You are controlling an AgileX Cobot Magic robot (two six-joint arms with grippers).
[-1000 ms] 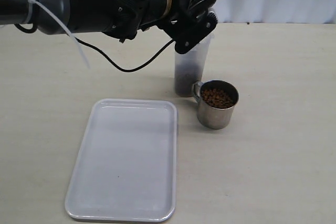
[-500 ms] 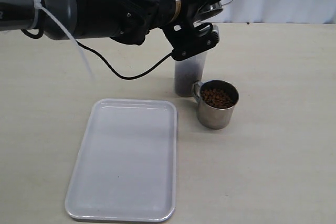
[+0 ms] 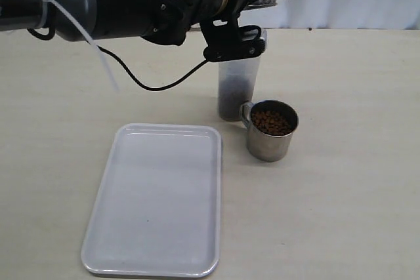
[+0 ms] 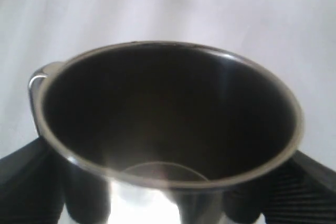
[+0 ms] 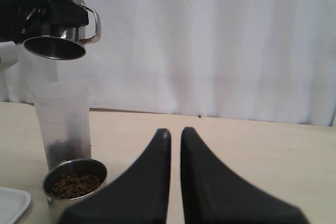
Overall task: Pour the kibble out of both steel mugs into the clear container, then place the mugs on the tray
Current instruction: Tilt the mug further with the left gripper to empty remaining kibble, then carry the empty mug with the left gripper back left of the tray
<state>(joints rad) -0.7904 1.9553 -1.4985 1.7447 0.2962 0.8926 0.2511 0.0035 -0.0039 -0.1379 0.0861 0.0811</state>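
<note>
My left gripper (image 5: pixel 48 14) is shut on one steel mug (image 5: pixel 56 43), held tilted in the air just above the clear container (image 3: pixel 237 77). In the left wrist view this mug (image 4: pixel 168 124) looks empty inside, with a finger on each side. The container stands upright with dark kibble (image 3: pixel 231 101) in its bottom. Touching its base stands the other steel mug (image 3: pixel 270 137), full of kibble (image 3: pixel 272 122). The white tray (image 3: pixel 157 198) lies empty in front of them to the left. My right gripper (image 5: pixel 176 132) is shut on nothing, high over the table and facing the container.
A white curtain (image 5: pixel 220 40) closes off the back of the beige table (image 3: pixel 348 181). The left arm and its black cable (image 3: pixel 157 83) stretch over the table's far left.
The left wrist has turned and lifted, carrying the mug up from the container's rim. The full mug, tray and right gripper have stayed put.
</note>
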